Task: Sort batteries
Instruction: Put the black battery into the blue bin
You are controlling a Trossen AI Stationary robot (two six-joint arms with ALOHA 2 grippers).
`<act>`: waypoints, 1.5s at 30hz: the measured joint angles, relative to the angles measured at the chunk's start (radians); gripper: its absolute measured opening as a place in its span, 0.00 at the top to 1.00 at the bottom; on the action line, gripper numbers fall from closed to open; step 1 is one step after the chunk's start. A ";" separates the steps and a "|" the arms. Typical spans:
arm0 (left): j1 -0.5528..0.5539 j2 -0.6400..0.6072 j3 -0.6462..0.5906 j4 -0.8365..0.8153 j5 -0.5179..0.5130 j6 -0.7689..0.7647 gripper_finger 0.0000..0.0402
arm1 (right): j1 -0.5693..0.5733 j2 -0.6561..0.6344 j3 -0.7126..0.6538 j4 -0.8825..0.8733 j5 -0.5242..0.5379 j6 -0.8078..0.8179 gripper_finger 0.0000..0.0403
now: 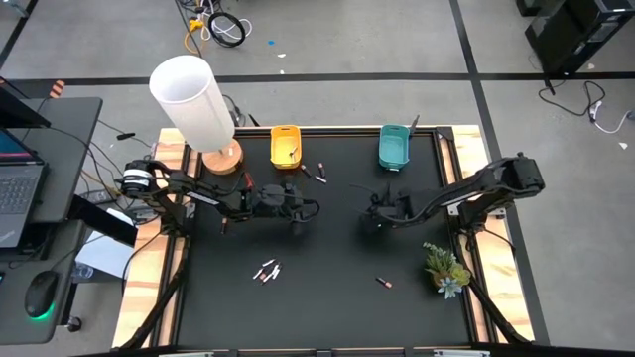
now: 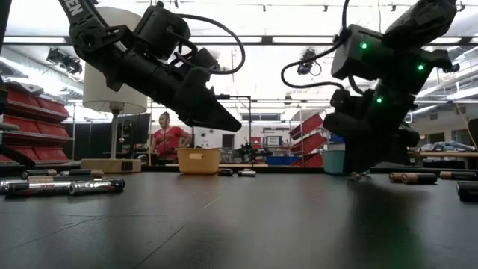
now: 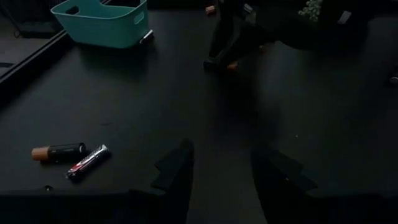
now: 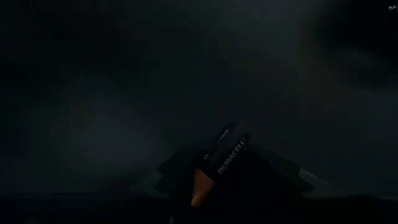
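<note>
Pinching a dark battery (image 4: 217, 169) with a copper end, the right gripper (image 1: 375, 220) sits low on the black table (image 1: 327, 307) just right of centre; the cell lies between its fingers, and its label reads "DURACELL". The left gripper (image 1: 298, 206), with fingers (image 3: 176, 169) spread and nothing between them, hangs above the mat at about nine o'clock from the right one.

Outward from there, two loose batteries (image 1: 316, 172) lie near the yellow bin (image 1: 286, 145) at about twelve o'clock from the left gripper; one is dark with a copper tip, the other (image 3: 87, 160) bears red and white printing too small to read. A small cluster (image 1: 267, 271) rests at seven o'clock from the left gripper, and a single cell (image 1: 383, 283) lies at six o'clock from the right. The teal bin (image 1: 394, 147) stands at twelve o'clock from the right gripper.

The yellow bin seems to hold something already, though I cannot tell what. Sorting looks only partly done, with several cells still out on the table.
</note>
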 joint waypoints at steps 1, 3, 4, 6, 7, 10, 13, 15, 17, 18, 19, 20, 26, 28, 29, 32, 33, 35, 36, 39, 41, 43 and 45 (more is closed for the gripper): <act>0.000 0.000 0.000 -0.003 0.001 0.000 0.60 | 0.002 0.010 0.000 0.007 0.002 0.002 0.62; 0.000 0.000 0.000 -0.006 0.001 -0.001 0.60 | 0.002 0.032 0.000 0.012 0.003 0.010 0.62; 0.000 0.000 0.000 -0.006 0.001 -0.002 0.60 | 0.003 0.038 0.001 0.016 0.007 0.009 0.62; 0.000 0.000 0.000 -0.009 0.001 -0.002 0.60 | 0.006 0.051 0.002 0.023 0.009 0.005 0.63; 0.000 0.000 0.000 -0.008 0.001 -0.002 0.60 | 0.008 0.052 0.003 0.024 0.006 -0.003 0.64; 0.000 0.000 0.000 -0.007 0.001 -0.002 0.60 | 0.009 0.051 0.003 0.031 -0.012 -0.030 0.73; 0.000 0.000 0.000 -0.002 0.001 -0.001 0.60 | 0.009 0.051 0.004 0.035 -0.031 -0.061 0.88; 0.000 0.000 0.000 -0.001 0.001 -0.001 0.60 | 0.008 0.051 0.003 0.035 -0.046 -0.080 0.90; 0.000 0.000 0.000 -0.002 0.001 -0.001 0.60 | 0.008 0.051 0.003 0.035 -0.047 -0.082 0.90; 0.000 0.000 0.000 -0.002 0.001 -0.001 0.60 | 0.008 0.051 0.003 0.035 -0.048 -0.086 0.90; 0.000 0.000 0.000 -0.002 0.001 -0.001 0.60 | 0.008 0.050 0.003 0.035 -0.049 -0.089 0.90; 0.000 0.000 0.000 -0.003 0.001 -0.001 0.60 | 0.008 0.046 0.003 0.035 -0.053 -0.097 0.90; 0.000 0.000 0.000 -0.018 0.001 -0.001 0.60 | 0.007 -0.045 -0.004 0.039 -0.127 -0.177 0.90; 0.000 0.000 0.000 -0.017 0.001 0.000 0.60 | -0.002 -0.097 -0.003 0.045 -0.133 -0.211 0.90; 0.000 0.000 0.000 -0.017 0.001 -0.001 0.60 | -0.007 -0.120 -0.003 0.047 -0.132 -0.232 0.90; 0.000 0.000 0.000 -0.016 0.001 0.000 0.60 | -0.029 -0.206 -0.003 0.057 -0.125 -0.306 0.90; 0.000 0.000 0.000 -0.015 0.001 0.000 0.60 | -0.045 -0.239 -0.002 0.062 -0.116 -0.336 0.90; 0.000 0.000 0.000 -0.012 0.001 0.000 0.60 | -0.097 -0.298 -0.002 0.050 -0.062 -0.396 0.90; 0.000 0.000 0.000 -0.007 0.001 0.000 0.60 | -0.130 -0.326 -0.002 0.040 -0.037 -0.425 0.90; 0.000 0.000 0.000 0.008 0.000 0.000 0.60 | -0.246 -0.387 -0.001 0.034 0.006 -0.518 0.90; 0.000 0.000 0.000 0.011 0.000 0.000 0.60 | -0.336 -0.402 -0.001 0.032 0.005 -0.564 0.90; 0.000 0.000 0.000 0.011 0.000 -0.001 0.60 | -0.428 -0.404 -0.001 0.031 -0.007 -0.593 0.90; 0.000 0.000 0.000 0.011 0.000 -0.003 0.60 | -0.506 -0.394 -0.001 0.031 -0.018 -0.614 0.89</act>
